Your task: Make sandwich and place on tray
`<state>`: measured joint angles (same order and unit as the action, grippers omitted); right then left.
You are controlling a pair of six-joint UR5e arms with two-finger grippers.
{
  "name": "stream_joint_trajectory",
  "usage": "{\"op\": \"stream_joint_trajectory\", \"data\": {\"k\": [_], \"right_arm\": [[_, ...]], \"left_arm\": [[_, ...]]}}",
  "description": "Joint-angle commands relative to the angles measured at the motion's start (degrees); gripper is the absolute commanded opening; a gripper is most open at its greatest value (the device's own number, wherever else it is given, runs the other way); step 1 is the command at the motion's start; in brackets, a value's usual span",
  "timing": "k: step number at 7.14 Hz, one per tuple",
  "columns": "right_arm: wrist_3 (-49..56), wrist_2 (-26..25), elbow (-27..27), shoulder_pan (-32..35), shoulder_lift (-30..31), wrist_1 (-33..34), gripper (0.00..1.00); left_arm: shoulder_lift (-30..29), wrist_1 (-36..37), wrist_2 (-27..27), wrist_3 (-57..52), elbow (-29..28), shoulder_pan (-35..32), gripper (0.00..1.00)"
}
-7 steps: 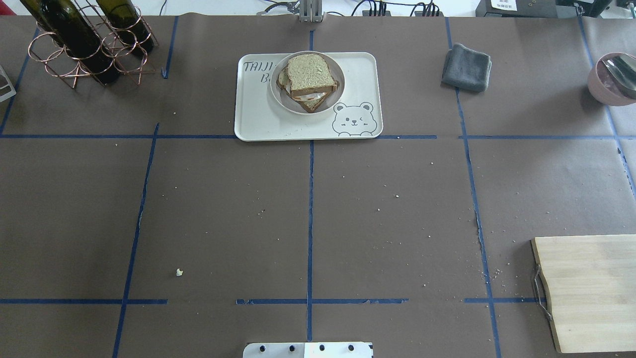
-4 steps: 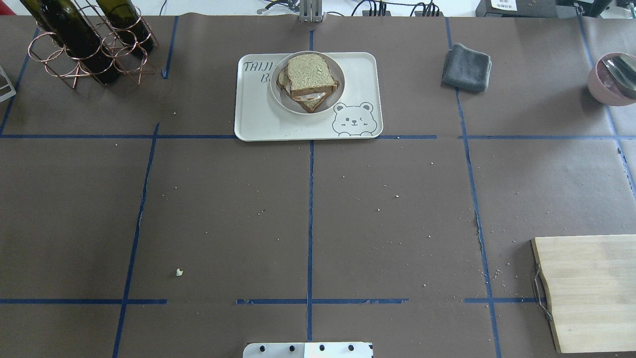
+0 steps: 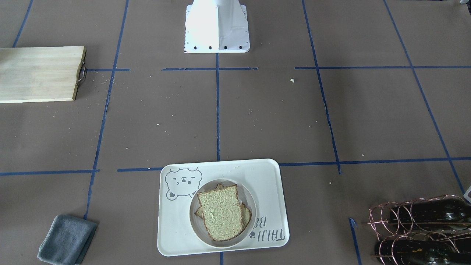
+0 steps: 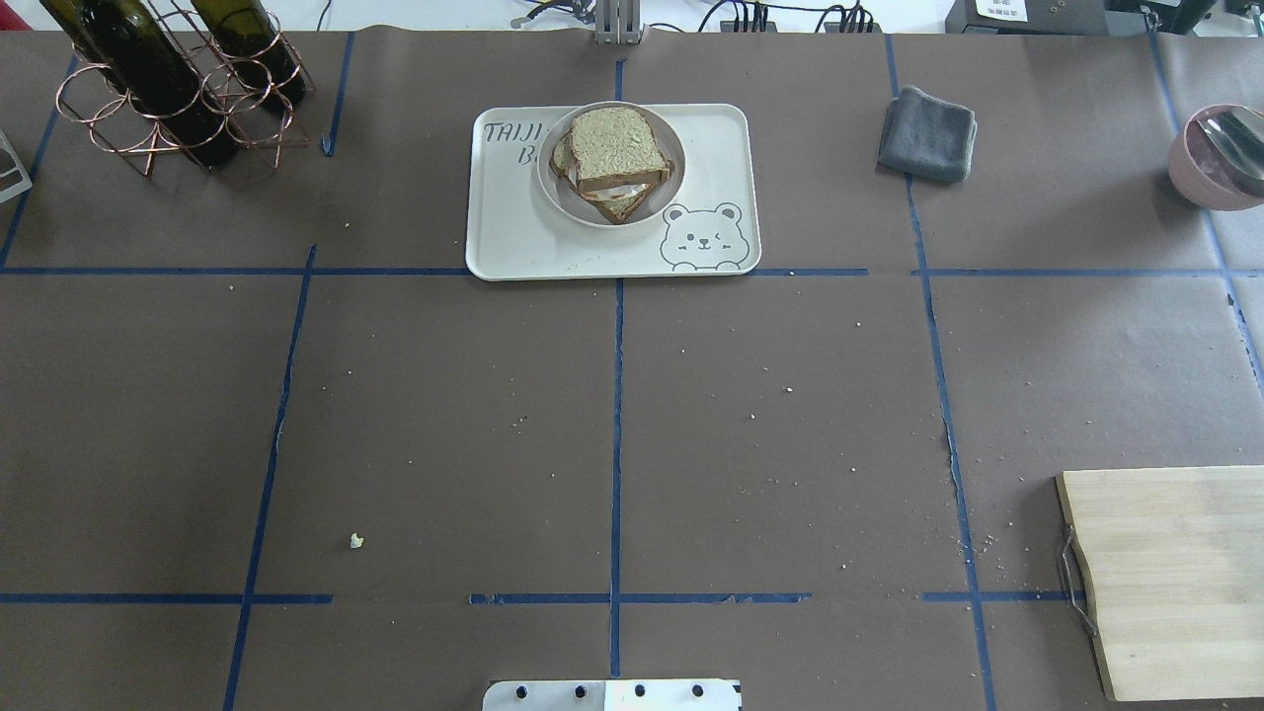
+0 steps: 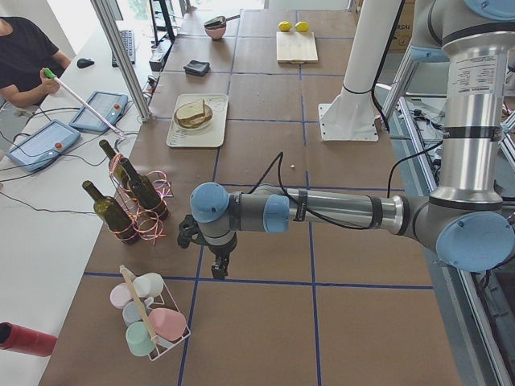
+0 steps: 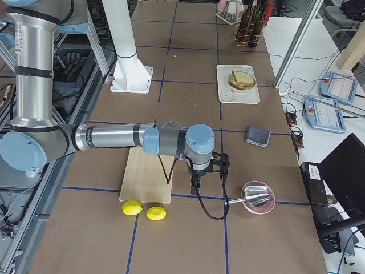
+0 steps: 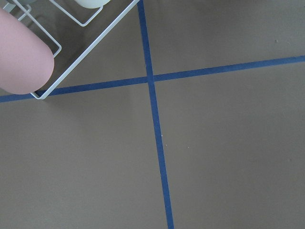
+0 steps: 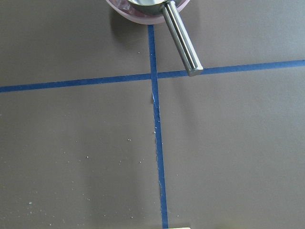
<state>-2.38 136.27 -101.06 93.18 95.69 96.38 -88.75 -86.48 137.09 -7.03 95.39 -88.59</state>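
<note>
The sandwich (image 4: 614,158), two tan bread slices with egg white showing between them, lies on a small round white plate (image 4: 553,193). The plate stands on the cream bear tray (image 4: 513,242) at the table's far middle. They also show in the front view, the sandwich (image 3: 220,213) on the tray (image 3: 265,176). My left gripper (image 5: 219,269) hangs over bare table near a cup rack, only in the exterior left view. My right gripper (image 6: 208,178) hangs between the cutting board and a pink bowl, only in the exterior right view. Both are open.
A copper rack with wine bottles (image 4: 168,79) stands far left. A grey cloth (image 4: 926,133) lies far right, a pink bowl with a metal scoop (image 4: 1220,158) beyond it. A wooden cutting board (image 4: 1175,583) lies near right, with two lemons (image 6: 144,210) beside it. A cup rack (image 5: 149,318) stands by the left arm.
</note>
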Motion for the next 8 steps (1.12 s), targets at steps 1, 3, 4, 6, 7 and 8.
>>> {"op": "stream_joint_trajectory", "data": {"k": [1, 3, 4, 6, 7, 8], "right_arm": [[-0.26, -0.22, 2.0, -0.19, 0.29, -2.49, 1.0], [-0.52, 0.22, 2.54, -0.19, 0.2, -3.21, 1.0], [-0.52, 0.31, 2.54, -0.19, 0.2, -3.21, 1.0], [-0.43, 0.31, 2.54, -0.19, 0.2, -3.21, 1.0], [-0.35, 0.31, 2.54, -0.19, 0.11, -3.21, 1.0], [-0.35, 0.31, 2.54, -0.19, 0.2, -3.82, 1.0]], "left_arm": [[-0.46, -0.01, -0.24, 0.09, 0.06, 0.0, 1.0], [-0.55, -0.01, -0.24, 0.09, 0.06, 0.0, 1.0], [-0.55, -0.01, -0.24, 0.09, 0.06, 0.0, 1.0], [-0.55, -0.01, -0.24, 0.09, 0.06, 0.0, 1.0], [-0.55, -0.01, -0.24, 0.09, -0.03, 0.0, 1.0], [-0.55, -0.01, -0.24, 0.17, -0.03, 0.0, 1.0]]}}
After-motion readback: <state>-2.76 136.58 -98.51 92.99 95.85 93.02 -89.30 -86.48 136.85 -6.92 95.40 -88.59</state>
